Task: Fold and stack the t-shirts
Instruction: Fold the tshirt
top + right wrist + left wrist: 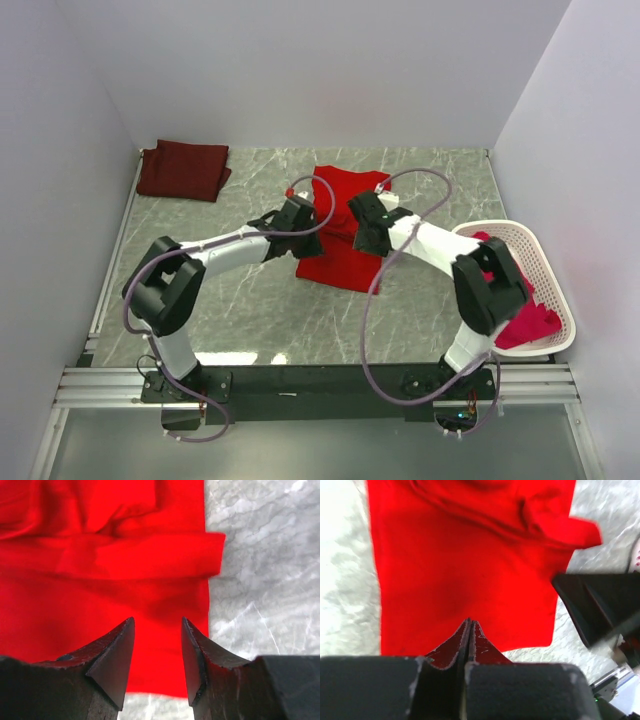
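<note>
Red cloth takes up the middle of the grey marbled tabletop [250,300]: one bright red t-shirt [335,262] lies there rumpled, with folds across its far part, and both arms reach over it. The left claw [469,625] is pressed together, its tips meeting above the near part of the shirt with no cloth seen between them. The right claw [158,622] stands spread above the shirt, close to its right edge, and holds nothing. One container noted: a white perforated basket [545,258] at the right side of the tabletop, beside the right arm. It holds a crumpled heap of pinkish-red shirts [530,322] (their number cannot be told). A dark maroon t-shirt [183,168] lies folded flat in the far left corner, well apart from the rest.
</note>
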Available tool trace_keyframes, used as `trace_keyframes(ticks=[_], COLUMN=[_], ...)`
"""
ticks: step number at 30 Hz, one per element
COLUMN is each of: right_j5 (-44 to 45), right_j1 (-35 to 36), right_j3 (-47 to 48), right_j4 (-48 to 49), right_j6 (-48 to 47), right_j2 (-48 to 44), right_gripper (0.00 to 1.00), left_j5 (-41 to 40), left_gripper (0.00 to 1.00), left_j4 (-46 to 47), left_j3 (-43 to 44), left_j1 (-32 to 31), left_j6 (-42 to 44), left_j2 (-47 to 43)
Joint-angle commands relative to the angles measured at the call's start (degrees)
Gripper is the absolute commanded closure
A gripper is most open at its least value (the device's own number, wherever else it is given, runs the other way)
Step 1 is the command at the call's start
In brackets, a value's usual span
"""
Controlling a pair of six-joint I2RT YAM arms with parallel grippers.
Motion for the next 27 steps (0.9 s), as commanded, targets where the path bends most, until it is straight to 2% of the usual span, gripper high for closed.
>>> trace_keyframes(ticks=[1,6,15,18,21,22,24,25,27], right_j5=[1.05,1.32,2.02,2.02,2.2,2.28,2.81,3.42,3.43], right_j1=[-1.03,-2.69,-4.19,-4.54,-4.98,-5.07,-5.07,-5.16,-5.16], right_j3=[5.34,11.51,27.41,29.79,28.5,27.26,24.45,21.13,14.2], right_j4=[1.06,0.27,-4.82,-5.79,-5.62,-5.01,-4.48,-4.74,-4.39], right_j6=[-1.02,-2.86,-5.94,-6.74,-6.74,-6.56,-6.04,-5.6,-3.93], right_j2=[6.21,11.85,20.81,23.54,21.02,19.61,13.92,11.79,4.96], right_gripper=[0.5,0.51,0.51,0.51,0.51,0.5,0.49,0.49,0.48], left_j5=[-0.97,-6.52,-7.93,-7.84,-8.54,-8.89,-10.29,-11.17,-11.1], left_gripper=[0.98,0.99,0.99,0.99,0.99,0.9,0.81,0.71,0.63], left_j4=[1.93,3.25,4.74,5.45,4.04,2.74,0.36,-0.52,-2.73], left_j3=[-1.72,-8.39,-14.12,-14.74,-12.81,-12.28,-10.0,-9.38,-8.67], left_j1=[-1.16,-2.3,-5.02,-5.29,-5.29,-5.29,-5.2,-4.77,-4.24], left_j6=[-1.55,-5.23,-8.75,-9.46,-7.62,-7.01,-6.12,-5.86,-5.95], left_j2=[1.51,0.81,0.81,-0.16,-3.31,-5.59,-7.62,-9.11,-10.26])
